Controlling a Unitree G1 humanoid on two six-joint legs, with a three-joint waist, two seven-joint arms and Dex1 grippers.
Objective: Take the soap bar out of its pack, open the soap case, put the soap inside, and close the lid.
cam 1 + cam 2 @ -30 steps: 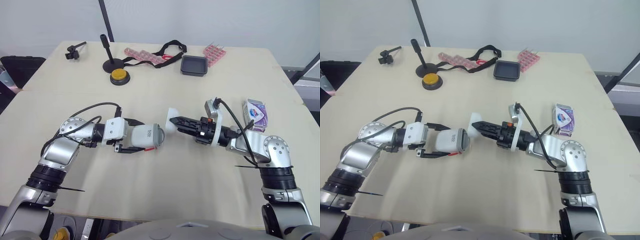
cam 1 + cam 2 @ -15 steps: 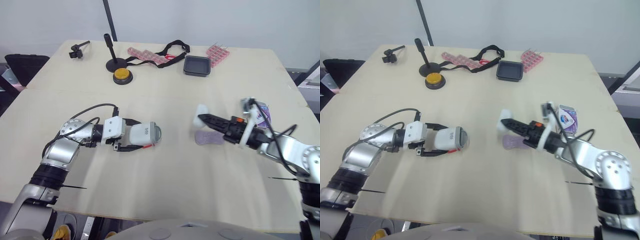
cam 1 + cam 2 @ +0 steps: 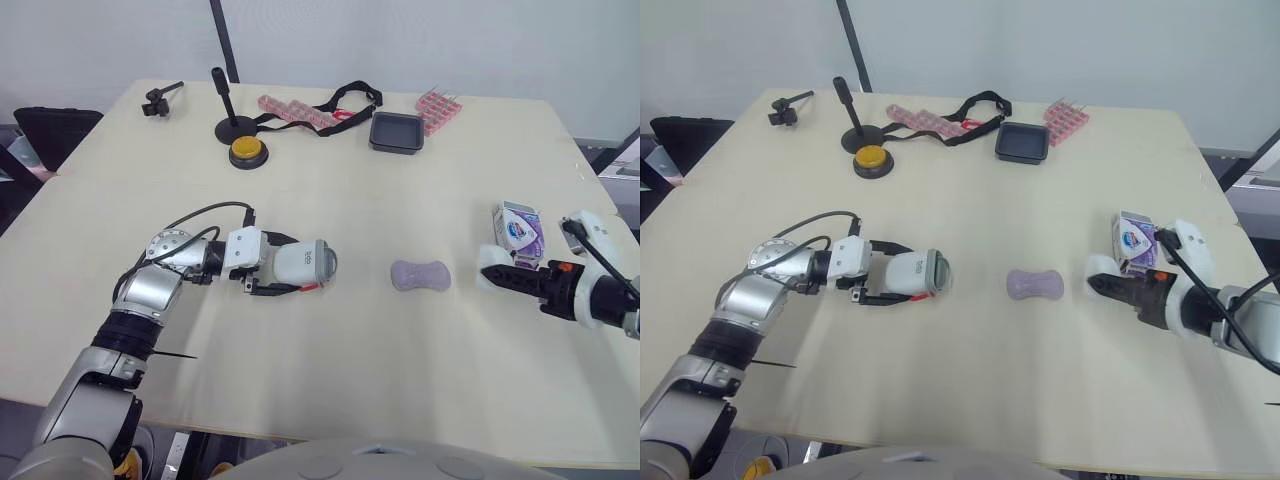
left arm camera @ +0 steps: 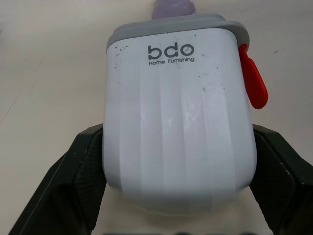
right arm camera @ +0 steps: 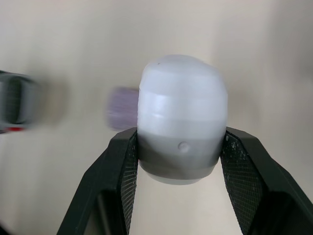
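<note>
Lavender against the pale table (image 3: 350,390), the soap bar (image 3: 420,275) lay flat and unwrapped, about midway between the near edge and the far one. Its long axis ran parallel to the near edge, so one end pointed at each arm. Toward the table's left edge from the bar, the left gripper (image 4: 177,133) pinched the white soap case (image 3: 300,264) across its sides. The case lay on its side with its grey-rimmed end turned toward the soap. Toward the right edge, the right gripper (image 5: 180,140) was closed on the detached lid (image 3: 1101,268), a rounded white and grey cap. The bar sat between the two, apart from both, and plainly nearer the lid-holding right gripper than the case. Since both grippers were full, that arm would probably have to set the lid down before reaching for the soap. The left wrist view gave the case's printed lettering, a red tab at its rim and a sliver of soap just past the rim. The right wrist view confirmed both fingers (image 5: 122,161) bearing on the lid. The head views added the soap pack (image 3: 520,228) lying just beyond the right gripper near the right edge. Along the far edge stood a yellow button (image 3: 243,150) and a black tray (image 3: 396,131).
</note>
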